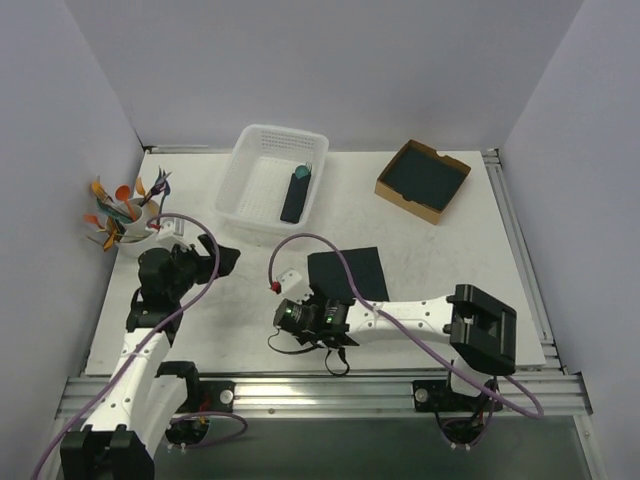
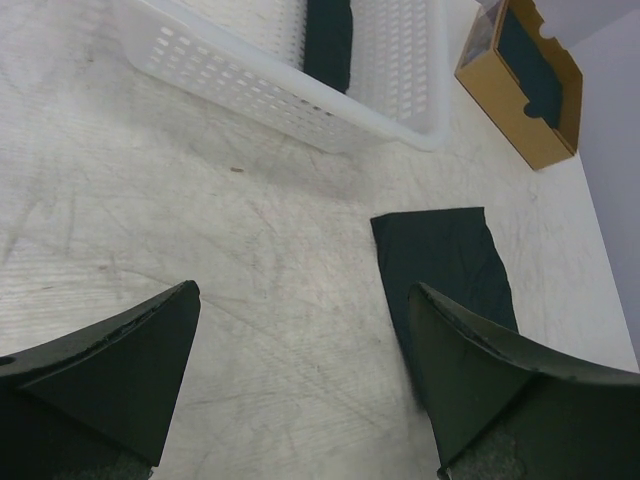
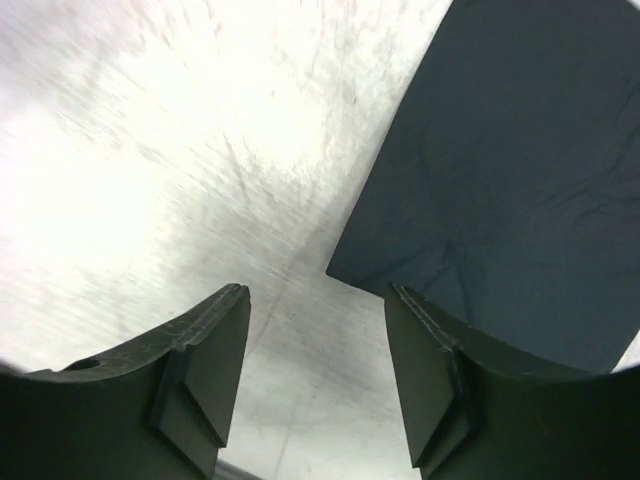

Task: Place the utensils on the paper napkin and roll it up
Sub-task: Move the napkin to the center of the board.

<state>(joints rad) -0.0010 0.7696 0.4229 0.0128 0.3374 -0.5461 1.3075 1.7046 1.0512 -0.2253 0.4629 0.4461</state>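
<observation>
We see paper napkin (image 1: pixel 348 272) flat on worktop (image 1: pixel 450 250), nothing on it; utensils (image 1: pixel 100 190) in cup (image 1: pixel 130 238) far left. Spread & empty: left end effector (image 2: pixel 305 290), right end effector (image 3: pixel 315 295). Loading + rolling not yet done.

Paper napkin (image 3: pixel 510 170): we see it cut off by the top and right edges at the right wrist, its near end hidden behind the left gripper (image 2: pixel 302 290) at the left wrist. Utensils (image 1: pixel 100 189): too small for us to sort by kind.

Bright, even overhead light cast soft shadows; glare bleached the table (image 3: pixel 90 190) toward nine o'clock in the right wrist view (streaky, blurred).
</observation>
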